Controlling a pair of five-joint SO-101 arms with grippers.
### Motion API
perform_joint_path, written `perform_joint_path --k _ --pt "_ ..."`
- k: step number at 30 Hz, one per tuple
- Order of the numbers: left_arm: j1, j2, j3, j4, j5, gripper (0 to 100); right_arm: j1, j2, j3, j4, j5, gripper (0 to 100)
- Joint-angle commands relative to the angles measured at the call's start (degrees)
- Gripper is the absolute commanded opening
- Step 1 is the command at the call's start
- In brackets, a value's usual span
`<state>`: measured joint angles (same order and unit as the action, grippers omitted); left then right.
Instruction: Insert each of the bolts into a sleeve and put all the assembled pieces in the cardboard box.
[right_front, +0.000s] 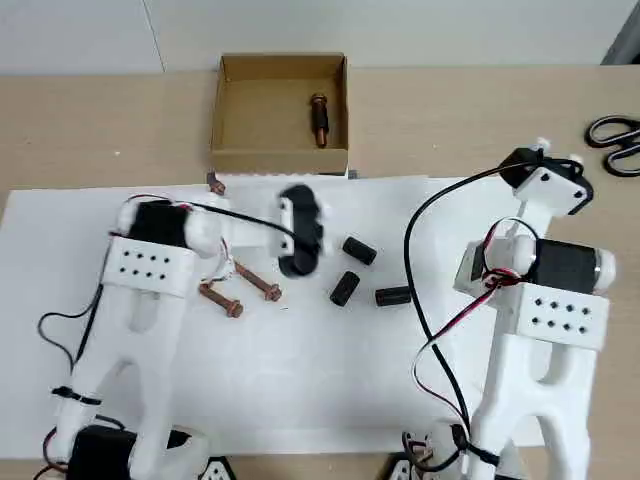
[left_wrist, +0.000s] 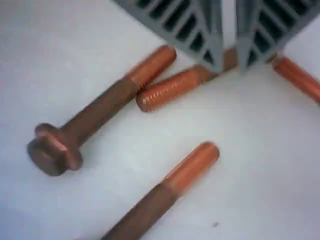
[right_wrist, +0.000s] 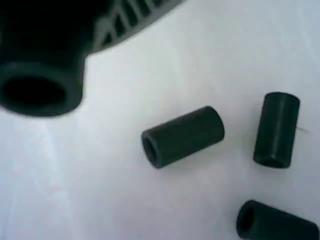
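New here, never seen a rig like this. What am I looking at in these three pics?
Two small white robot arms stand side by side at a table. The high view comes from a fixed camera above; the other two from a camera on each arm's wrist. On the white sheet lie copper bolts and black sleeves; the cardboard box already holds one assembled piece. The left gripper is empty above the bolts, the right gripper shut on a sleeve.

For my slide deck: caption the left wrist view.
Grey ribbed left gripper hovers empty over four threaded copper bolts on white paper.
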<state>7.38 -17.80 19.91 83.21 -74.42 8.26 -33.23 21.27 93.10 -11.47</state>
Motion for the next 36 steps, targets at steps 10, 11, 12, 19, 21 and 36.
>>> perform_joint_path --k 10,11,12,19,21,36 --pt "4.66 0.00 5.93 -7.30 -15.21 10 0.66 -1.89 5.27 -0.57 -0.53 0.3" --pt "4.66 0.00 7.25 -8.44 -16.44 11 0.66 -1.89 6.24 -0.66 -0.53 0.3" --pt "4.57 0.00 8.57 -9.23 -17.76 11 0.66 -1.89 6.77 -0.66 -0.53 0.3" --pt "4.92 0.00 13.76 -14.42 -19.25 12 0.66 -1.98 6.95 -0.92 -0.53 0.4" --pt "4.92 0.00 14.90 -17.85 -19.34 12 0.66 -1.98 6.95 -0.92 -0.53 0.4" --pt "5.19 12.92 4.53 -16.88 -18.90 11 0.57 -1.89 7.21 -3.03 -0.44 0.4"
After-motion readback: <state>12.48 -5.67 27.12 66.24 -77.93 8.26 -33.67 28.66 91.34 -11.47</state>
